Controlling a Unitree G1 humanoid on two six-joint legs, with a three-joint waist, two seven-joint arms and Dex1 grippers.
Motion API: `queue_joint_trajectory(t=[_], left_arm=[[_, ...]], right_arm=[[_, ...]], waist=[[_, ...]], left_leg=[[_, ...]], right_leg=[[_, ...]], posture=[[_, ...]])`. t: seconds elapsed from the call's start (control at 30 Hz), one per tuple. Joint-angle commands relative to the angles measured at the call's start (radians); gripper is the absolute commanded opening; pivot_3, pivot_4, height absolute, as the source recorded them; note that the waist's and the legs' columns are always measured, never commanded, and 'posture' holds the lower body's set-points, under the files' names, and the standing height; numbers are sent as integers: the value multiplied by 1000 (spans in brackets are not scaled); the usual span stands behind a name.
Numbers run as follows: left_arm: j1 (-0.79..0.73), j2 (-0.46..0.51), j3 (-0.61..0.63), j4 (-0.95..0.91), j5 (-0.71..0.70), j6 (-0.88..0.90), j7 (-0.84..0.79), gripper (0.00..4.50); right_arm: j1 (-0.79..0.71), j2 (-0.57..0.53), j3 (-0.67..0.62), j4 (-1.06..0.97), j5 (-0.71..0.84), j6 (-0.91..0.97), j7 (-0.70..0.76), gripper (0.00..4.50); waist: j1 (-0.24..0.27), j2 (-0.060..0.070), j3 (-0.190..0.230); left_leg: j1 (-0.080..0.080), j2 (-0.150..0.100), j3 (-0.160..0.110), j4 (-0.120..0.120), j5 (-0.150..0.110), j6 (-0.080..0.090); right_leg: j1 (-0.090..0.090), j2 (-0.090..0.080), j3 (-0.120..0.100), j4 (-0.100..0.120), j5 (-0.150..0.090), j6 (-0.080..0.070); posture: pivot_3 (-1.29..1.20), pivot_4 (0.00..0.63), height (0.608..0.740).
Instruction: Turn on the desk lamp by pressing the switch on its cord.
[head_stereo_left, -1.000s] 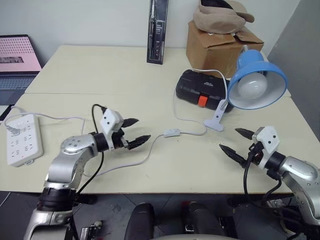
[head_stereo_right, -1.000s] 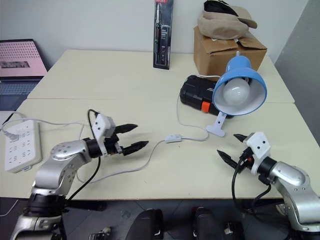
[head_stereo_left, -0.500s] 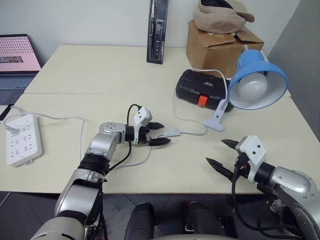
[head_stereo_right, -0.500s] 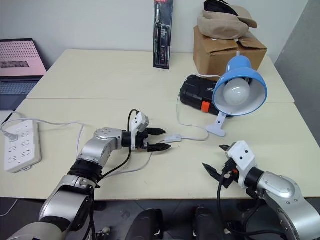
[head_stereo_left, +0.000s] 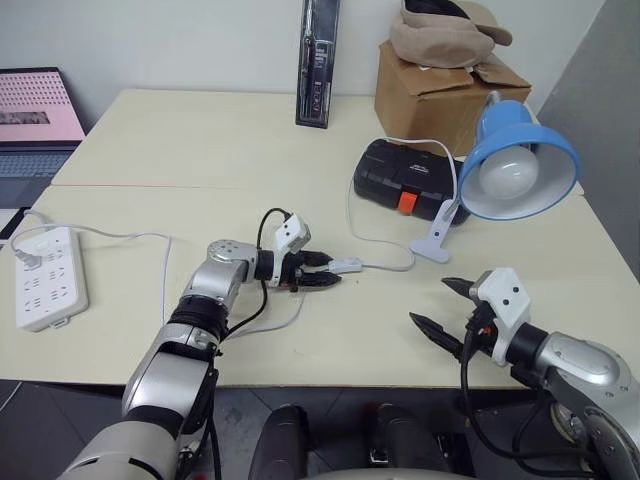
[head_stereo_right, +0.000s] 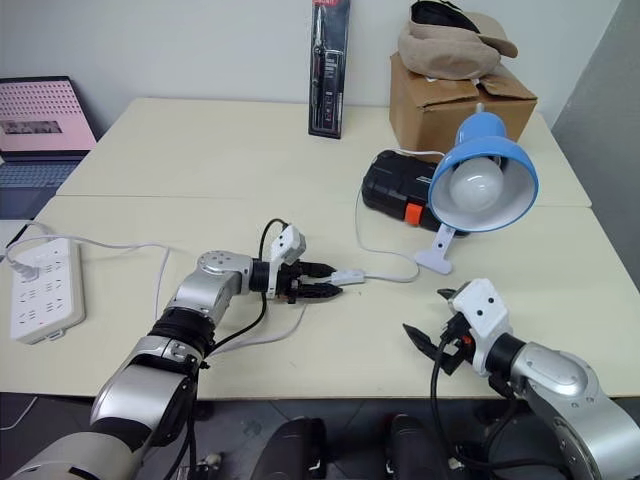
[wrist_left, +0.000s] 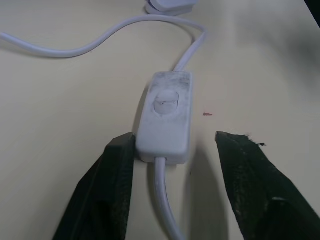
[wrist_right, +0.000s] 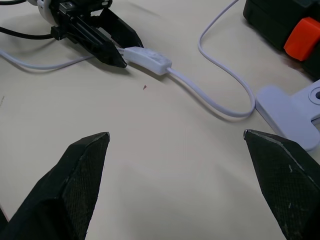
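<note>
White against the cream table (head_stereo_left: 200, 140): find the switch (wrist_left: 165, 117) lying flat near the middle, rocker up, on the cord (wrist_left: 100, 42) looping away toward the clip base of the desk lamp (head_stereo_left: 520, 165), well apart at the far right. Judge the lamp unlit as yet, with no glow off the bulb or onto the table. Count the approach as done, the press as not.

See the left gripper (head_stereo_left: 333, 270) reaching in level from the left, its 2 black fingers narrowed to straddle the switch's near end. Note 1 finger (wrist_left: 117, 165) touching the side of the casing and the other apart across a bare gap, so not clamped and holding nothing. Note nothing on the rocker itself. Left to do, by this reading: close or shift until a fingertip bears down on the rocker, then check for light. Watch for the light casing skidding sideways under a 1-sided push.

Find the right gripper (head_stereo_left: 430, 302) near the front edge, spread wide and empty, hovering over bare table well short of the cord.

Against 1 second back: left gripper then well to the left of the switch with fingers splayed wide, now up against it and much narrower. Right gripper drawn back a little toward the front edge, as wide as before. Switch, cord and lamp unmoved
</note>
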Motion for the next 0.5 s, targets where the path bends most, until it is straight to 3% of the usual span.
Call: queue_joint_trajectory(t=[0.03, 0.13, 0.27, 0.5], left_arm=[[-8, -25, -16, 2, 27, -40, 3, 1599], [-2, -29, -7, -10, 39, -65, 14, 1099], [20, -22, 5, -96, 26, -56, 11, 1098], [91, -11, 0, -410, 29, 12, 95, 1098]], right_arm=[[-11, -7, -26, -43, 12, -2, -9, 4500], [-11, 5, -31, -42, 11, -2, -26, 4500], [-8, 56, -74, -44, 42, 45, -86, 4500], [19, 225, -127, -79, 242, 180, -202, 4500]], waist=[[0, 0, 0], [0, 0, 0], [0, 0, 0], [0, 0, 0]], left_leg=[[0, 0, 0, 0, 0, 0], [0, 0, 0, 0, 0, 0], [0, 0, -1, 0, 0, 0], [-1, 1, -2, 0, 0, 0]], right_leg=[[0, 0, 0, 0, 0, 0], [0, 0, 0, 0, 0, 0], [0, 0, -1, 0, 0, 0], [0, 0, -1, 0, 0, 0]], posture=[[0, 150, 740], [0, 150, 740], [0, 150, 740], [0, 150, 740]])
